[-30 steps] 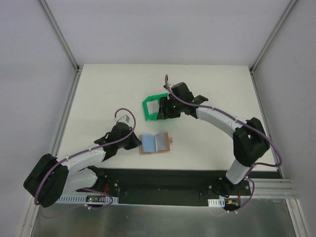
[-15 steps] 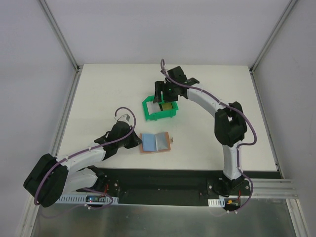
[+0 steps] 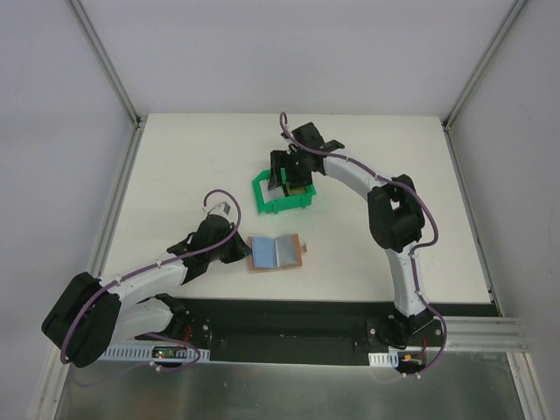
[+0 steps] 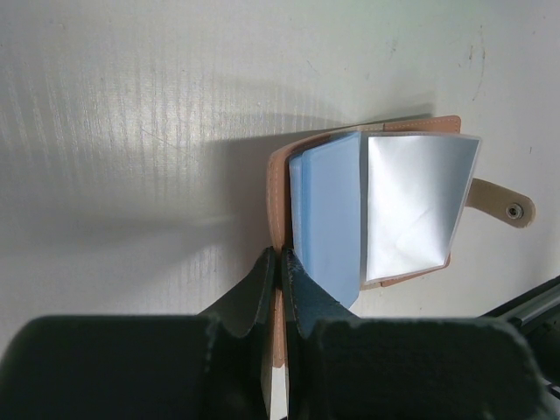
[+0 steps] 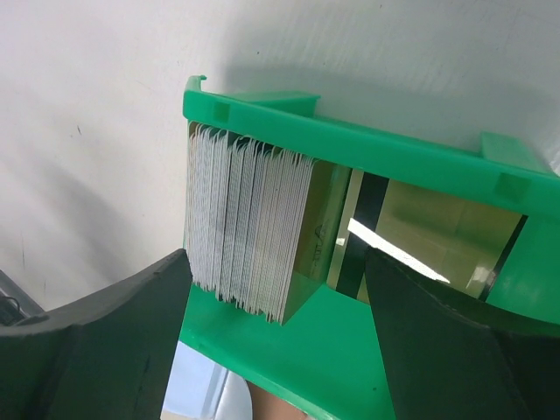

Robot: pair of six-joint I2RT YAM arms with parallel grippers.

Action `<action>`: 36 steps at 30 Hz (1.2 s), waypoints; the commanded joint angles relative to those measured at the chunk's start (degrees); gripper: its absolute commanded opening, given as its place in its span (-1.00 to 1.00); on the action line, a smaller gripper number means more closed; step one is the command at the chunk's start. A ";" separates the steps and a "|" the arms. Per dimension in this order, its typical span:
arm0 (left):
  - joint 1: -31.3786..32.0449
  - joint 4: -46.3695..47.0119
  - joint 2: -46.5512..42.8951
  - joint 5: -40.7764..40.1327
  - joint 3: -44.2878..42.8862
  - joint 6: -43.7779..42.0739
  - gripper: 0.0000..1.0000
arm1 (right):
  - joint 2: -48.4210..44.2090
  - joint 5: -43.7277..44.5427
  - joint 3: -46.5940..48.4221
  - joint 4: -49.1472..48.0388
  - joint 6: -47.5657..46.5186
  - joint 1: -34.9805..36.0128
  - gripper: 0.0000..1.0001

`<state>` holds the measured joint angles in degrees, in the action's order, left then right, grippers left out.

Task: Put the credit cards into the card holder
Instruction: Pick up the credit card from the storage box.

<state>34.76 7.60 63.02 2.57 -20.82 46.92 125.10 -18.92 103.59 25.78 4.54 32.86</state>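
The right gripper (image 3: 287, 173) has swung over the green bin (image 3: 282, 207) at upper centre, its jaws now spread wide either side of the credit cards (image 5: 249, 227) standing inside. The left gripper (image 4: 278, 271) stays pinched on the left edge of the open card holder (image 3: 276, 254), flat on the worktop (image 3: 175, 175) below centre.

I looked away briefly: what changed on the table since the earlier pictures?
The right gripper swung from the right side of the green plastic bin to above it, opening its jaws, which now straddle the stack of white-grey cards without touching. The bin stands as it did before. Unchanged: the left gripper, shut on the edge of the open tan leather wallet.
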 commanded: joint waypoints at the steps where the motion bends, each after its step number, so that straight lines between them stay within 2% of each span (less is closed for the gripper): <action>1: -0.49 -0.12 0.34 0.33 -1.59 -1.39 -1.00 | 0.93 -2.18 2.49 -0.64 1.18 0.01 0.65; 7: -0.49 -0.12 0.17 0.24 -1.42 -1.21 -1.00 | 2.60 -4.63 4.51 0.15 1.09 0.36 0.64; 15: -0.49 -0.13 0.17 0.16 -1.59 -1.30 -1.00 | 2.26 -6.13 5.31 -0.20 0.74 0.89 0.47; 34: -0.49 -0.12 -0.53 -0.02 -1.24 -1.56 -1.00 | 1.46 -6.57 5.13 0.50 0.91 0.89 -0.18; 36: -0.57 -0.12 -0.62 -0.02 -1.15 -1.56 -1.00 | 1.64 -6.22 5.39 1.02 0.83 0.89 -0.30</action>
<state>34.76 7.57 63.02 2.57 -20.82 46.89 128.05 -24.43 106.45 26.00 5.30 33.36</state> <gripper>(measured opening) 0.007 0.394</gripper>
